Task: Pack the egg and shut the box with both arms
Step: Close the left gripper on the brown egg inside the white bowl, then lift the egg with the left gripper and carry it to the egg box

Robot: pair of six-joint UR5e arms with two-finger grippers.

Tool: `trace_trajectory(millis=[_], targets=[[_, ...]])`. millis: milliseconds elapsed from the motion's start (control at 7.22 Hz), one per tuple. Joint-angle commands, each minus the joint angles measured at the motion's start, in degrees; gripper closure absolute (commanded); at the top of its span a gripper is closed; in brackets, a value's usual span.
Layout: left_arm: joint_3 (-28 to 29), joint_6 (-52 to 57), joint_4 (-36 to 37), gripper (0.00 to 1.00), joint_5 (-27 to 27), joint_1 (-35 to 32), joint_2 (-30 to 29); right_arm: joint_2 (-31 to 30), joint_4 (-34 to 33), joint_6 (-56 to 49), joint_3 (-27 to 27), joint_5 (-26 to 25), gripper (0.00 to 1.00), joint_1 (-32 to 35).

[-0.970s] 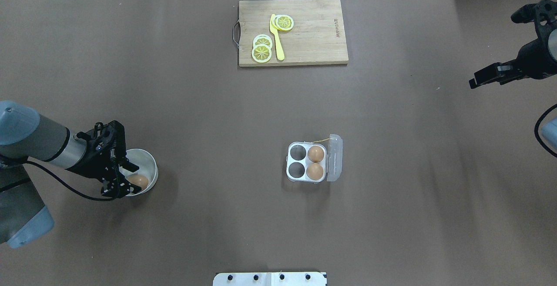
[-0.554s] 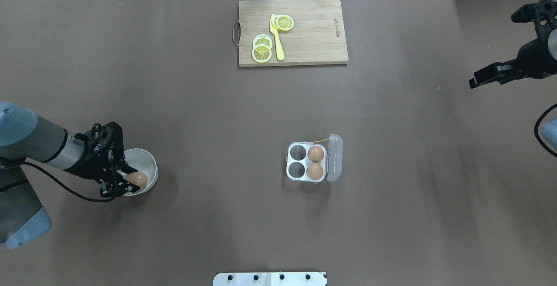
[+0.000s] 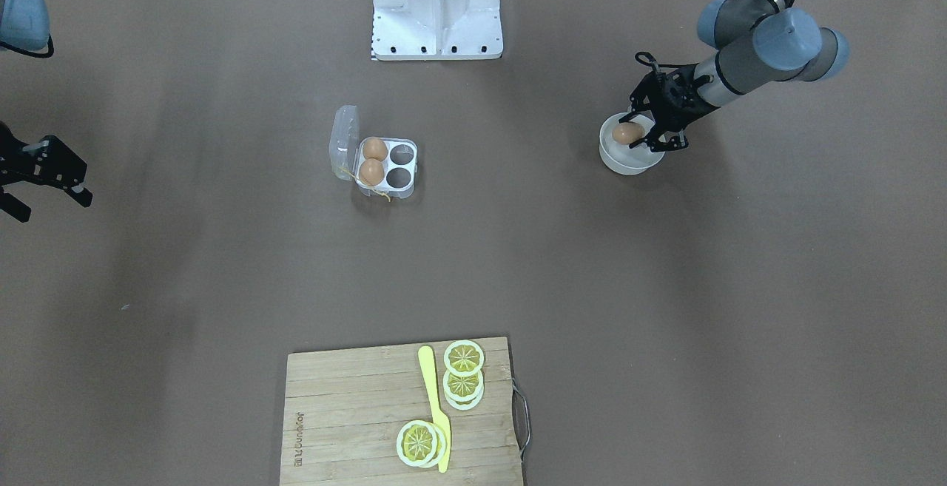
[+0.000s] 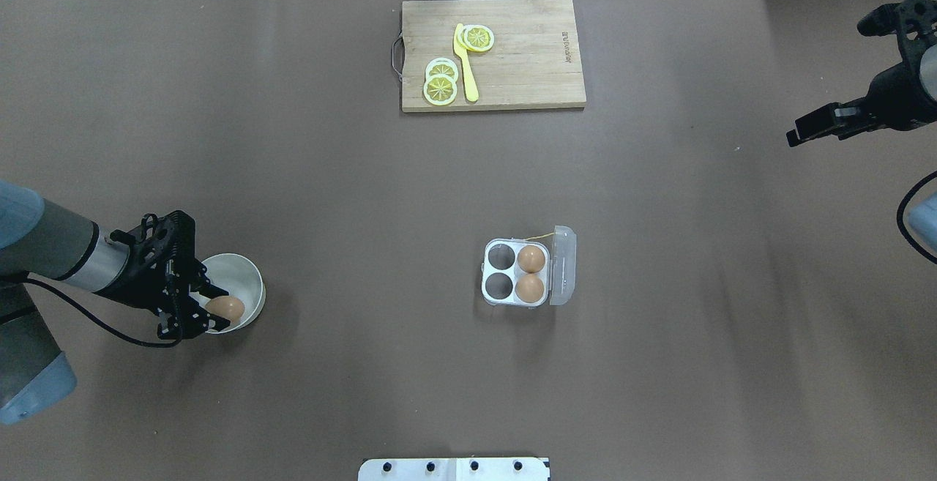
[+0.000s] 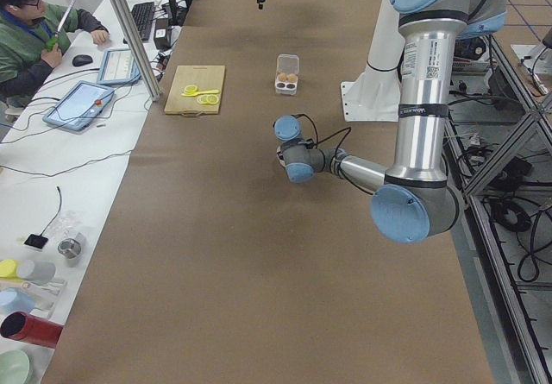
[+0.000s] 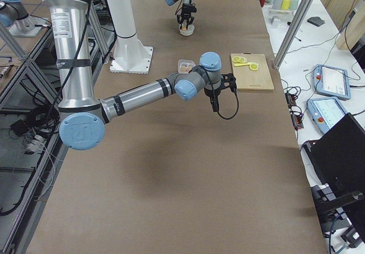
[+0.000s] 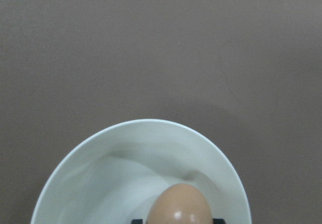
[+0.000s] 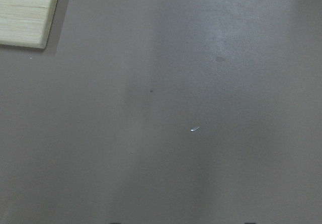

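My left gripper (image 4: 217,310) is shut on a tan-brown egg (image 4: 226,308) and holds it over the near side of a round white bowl (image 4: 251,280). The front-facing view shows the same egg (image 3: 627,133) in that gripper (image 3: 638,135) above the bowl (image 3: 629,166). In the left wrist view the egg (image 7: 180,207) fills the bottom edge over the bowl (image 7: 126,133). The clear box (image 4: 500,298) lies mid-table with its lid (image 4: 563,265) open to the right. Two eggs (image 4: 531,258) (image 4: 529,288) fill its right cups; the left cups are empty. My right gripper (image 4: 809,128) is open and empty, far right.
A wooden cutting board (image 4: 527,56) with lemon slices (image 4: 441,88) and a yellow knife (image 4: 465,64) lies at the far middle. The white metal stand (image 3: 438,5) is at the robot's edge. An operator sits at a side desk (image 5: 34,30).
My left gripper has drawn slightly left and toward the robot with the egg in it, over the bowl's near rim. The right arm has barely moved.
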Motion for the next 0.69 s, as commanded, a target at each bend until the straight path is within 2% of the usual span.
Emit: trace_trajectory(millis=[0,277,554], targets=[[-0.33,-0.46,-1.54,1.0,-1.12,-1.06,-2.39,0.05,0.0,0.0,-0.09,0.0,0.14,-0.06],[0.36,-11.4,-4.52,1.0,-0.68,-1.51,-9.05,0.22,0.09,0.0,-0.09,0.0,0.14,-0.06],[2.03,-16.96,-5.06,1.0,3.69,-1.33,-15.99,0.49,0.09,0.0,-0.09,0.0,0.14,-0.06]])
